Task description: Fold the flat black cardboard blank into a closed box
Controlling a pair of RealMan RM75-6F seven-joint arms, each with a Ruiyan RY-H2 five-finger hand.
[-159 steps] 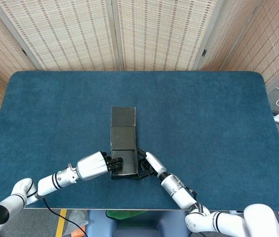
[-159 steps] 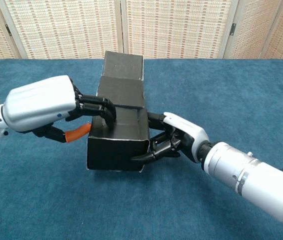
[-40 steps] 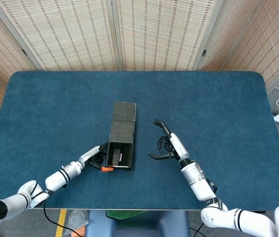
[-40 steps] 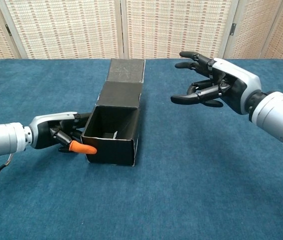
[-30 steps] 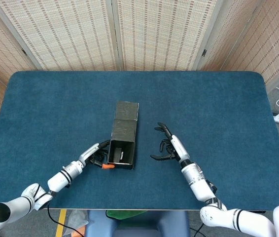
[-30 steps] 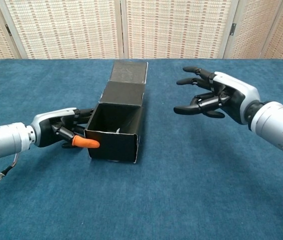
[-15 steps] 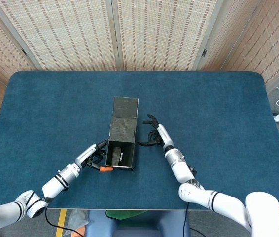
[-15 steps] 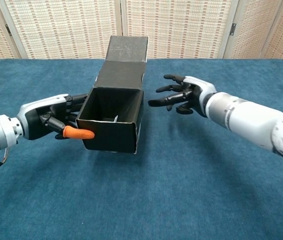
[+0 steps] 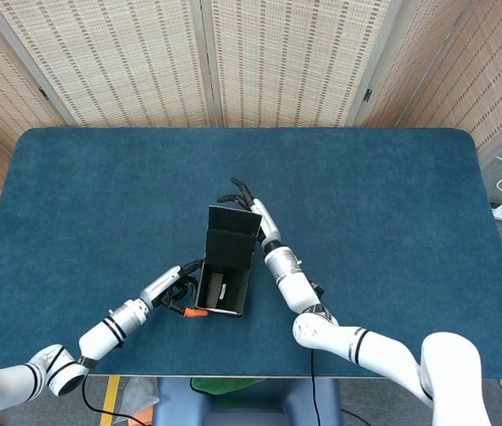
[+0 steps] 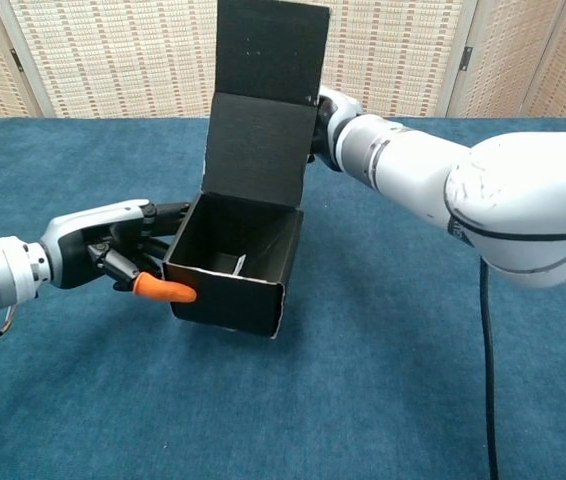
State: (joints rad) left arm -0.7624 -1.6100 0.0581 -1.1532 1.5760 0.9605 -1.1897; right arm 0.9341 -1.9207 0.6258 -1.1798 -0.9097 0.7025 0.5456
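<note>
Left hand (image 10: 103, 250) grips box (image 10: 235, 265) side wall, steadying it near table's (image 9: 393, 195) front edge | right hand (image 9: 249, 206) behind raised lid (image 10: 263, 100), grasp unclear, apparently propping it for closing

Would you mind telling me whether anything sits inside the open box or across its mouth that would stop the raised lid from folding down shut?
Nothing visible blocks it. The box looks hollow apart from its own inner flap, and the lid stands upright behind the opening. The left hand holds the box's outer left wall; the right hand is behind the lid.
</note>
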